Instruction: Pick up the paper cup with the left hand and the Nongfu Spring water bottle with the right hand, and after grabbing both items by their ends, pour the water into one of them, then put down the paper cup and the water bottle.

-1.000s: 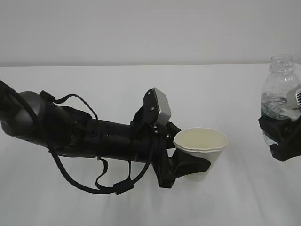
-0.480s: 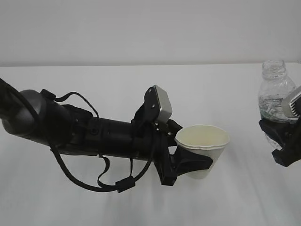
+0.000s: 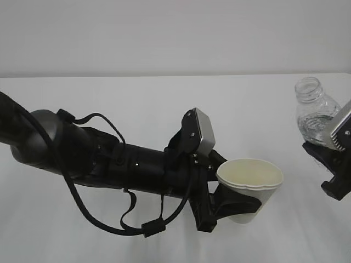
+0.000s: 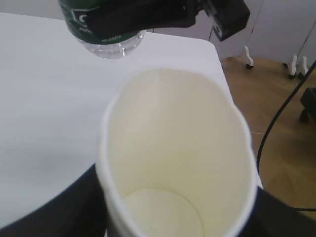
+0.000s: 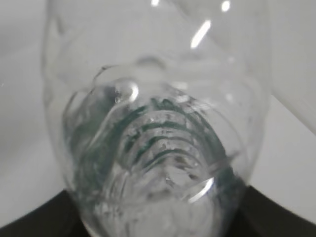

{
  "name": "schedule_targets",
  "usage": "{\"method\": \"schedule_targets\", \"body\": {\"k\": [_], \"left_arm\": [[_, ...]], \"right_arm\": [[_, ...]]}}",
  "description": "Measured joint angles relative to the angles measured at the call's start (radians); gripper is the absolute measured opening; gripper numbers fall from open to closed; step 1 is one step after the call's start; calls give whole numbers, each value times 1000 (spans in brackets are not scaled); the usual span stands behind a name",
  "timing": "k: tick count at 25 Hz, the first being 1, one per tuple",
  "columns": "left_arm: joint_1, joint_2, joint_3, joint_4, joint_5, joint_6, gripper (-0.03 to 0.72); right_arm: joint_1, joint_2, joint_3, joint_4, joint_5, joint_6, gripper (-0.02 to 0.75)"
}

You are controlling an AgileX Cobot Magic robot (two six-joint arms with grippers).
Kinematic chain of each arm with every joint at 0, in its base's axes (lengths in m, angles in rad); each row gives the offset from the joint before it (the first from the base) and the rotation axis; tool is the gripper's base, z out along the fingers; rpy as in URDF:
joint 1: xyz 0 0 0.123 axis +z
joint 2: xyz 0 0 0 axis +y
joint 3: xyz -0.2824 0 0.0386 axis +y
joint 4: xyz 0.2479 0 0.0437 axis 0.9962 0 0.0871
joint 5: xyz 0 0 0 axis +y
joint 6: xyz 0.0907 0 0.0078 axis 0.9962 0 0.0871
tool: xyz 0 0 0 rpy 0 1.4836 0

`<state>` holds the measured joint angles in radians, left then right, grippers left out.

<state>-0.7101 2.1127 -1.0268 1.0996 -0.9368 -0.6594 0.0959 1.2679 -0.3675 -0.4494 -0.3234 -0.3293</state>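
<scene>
My left gripper (image 3: 239, 200) is shut on the lower wall of the white paper cup (image 3: 251, 181), which it holds upright above the table. From the left wrist the cup (image 4: 177, 148) fills the view, and its cream inside looks dry. At the right edge, my right gripper (image 3: 335, 171) is shut on the lower end of the clear Nongfu Spring water bottle (image 3: 315, 114). The bottle leans with its open neck toward the cup, still apart from it. Water (image 5: 153, 148) shows through the bottle wall. The bottle's green label (image 4: 94, 24) appears beyond the cup.
A white table (image 3: 137, 104) spreads under both arms, with a plain wall behind it. The left arm's looped cables (image 3: 109, 219) hang below it. In the left wrist view the table's right edge (image 4: 219, 74) gives onto a wooden floor (image 4: 276, 98) with a black cable.
The left arm has carried the cup to the right and slightly lower. The bottle has tipped leftward, with its neck lower and nearer the cup. Both grips are unchanged.
</scene>
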Motion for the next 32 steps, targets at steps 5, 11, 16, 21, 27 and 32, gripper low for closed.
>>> {"method": "schedule_targets", "body": {"k": [5,11,16,21,27,32], "left_arm": [[0,0,0,0,6,-2,432],[0,0,-10,-3,9,-2,432],[0,0,-11,-3,9,-16,432],[0,0,-11,0,9,-26,432],[0,0,-11,9,9,-34,432],[0,0,-11,34,9,-48,432]], "right_arm": [[0,0,0,0,2,-105,406],[0,0,0,-1,2,-219,405],[0,0,0,-1,2,-331,405],[0,0,0,3,2,-365,406],[0,0,0,3,2,-467,406],[0,0,0,3,2,-511,405]]}}
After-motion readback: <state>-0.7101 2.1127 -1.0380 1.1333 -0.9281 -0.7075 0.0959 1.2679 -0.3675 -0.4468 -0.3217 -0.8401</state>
